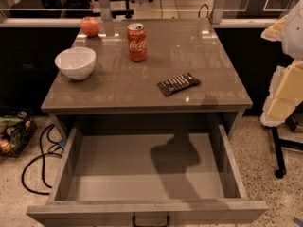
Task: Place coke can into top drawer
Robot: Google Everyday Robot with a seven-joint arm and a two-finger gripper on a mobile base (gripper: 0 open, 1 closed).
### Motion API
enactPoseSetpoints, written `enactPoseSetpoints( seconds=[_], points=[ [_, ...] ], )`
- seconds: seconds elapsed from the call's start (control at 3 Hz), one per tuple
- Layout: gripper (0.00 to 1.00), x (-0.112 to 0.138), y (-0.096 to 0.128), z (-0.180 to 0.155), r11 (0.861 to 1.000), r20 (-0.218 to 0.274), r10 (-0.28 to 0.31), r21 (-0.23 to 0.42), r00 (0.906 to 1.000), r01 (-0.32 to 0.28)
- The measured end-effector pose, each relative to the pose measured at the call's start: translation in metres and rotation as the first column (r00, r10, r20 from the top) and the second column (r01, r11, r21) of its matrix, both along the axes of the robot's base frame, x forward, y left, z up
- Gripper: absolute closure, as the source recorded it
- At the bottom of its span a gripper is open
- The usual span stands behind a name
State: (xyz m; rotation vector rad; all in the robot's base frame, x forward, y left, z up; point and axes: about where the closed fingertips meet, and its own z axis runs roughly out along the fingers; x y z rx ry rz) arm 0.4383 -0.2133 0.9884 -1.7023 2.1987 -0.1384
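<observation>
The coke can (137, 42) stands upright at the back of the tabletop, a little left of centre. It is red-orange with white script and a silver top. The top drawer (71, 160) below the tabletop is pulled fully open, its flat grey-brown interior is bare, and a small dark handle (150, 220) is on its front panel. My gripper is in view. Its white body and cream fingers show at the right edge, well right of the can. A dark shadow (175, 160) falls on the drawer floor.
A red apple (90, 26) sits at the back left corner of the grey table (213, 79). A white bowl (75, 62) stands on the left side. A dark snack packet (178, 83) lies right of centre. Black cables (40, 160) and a basket (14, 136) lie on the floor at left.
</observation>
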Motion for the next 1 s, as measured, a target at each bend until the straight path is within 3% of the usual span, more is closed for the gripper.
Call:
enactPoseSetpoints(
  seconds=[0.33, 0.67, 1.0],
  points=[
    [0.0, 0.0, 0.0, 0.0, 1.0, 0.0, 0.0, 0.0, 1.0, 0.0],
    [0.0, 0.035, 0.003, -0.002, 0.997, 0.058, -0.017, 0.079, 0.9982, 0.012],
    [0.0, 0.084, 0.017, -0.007, 0.968, 0.14, -0.047, 0.251, 0.9891, 0.011]
  ],
)
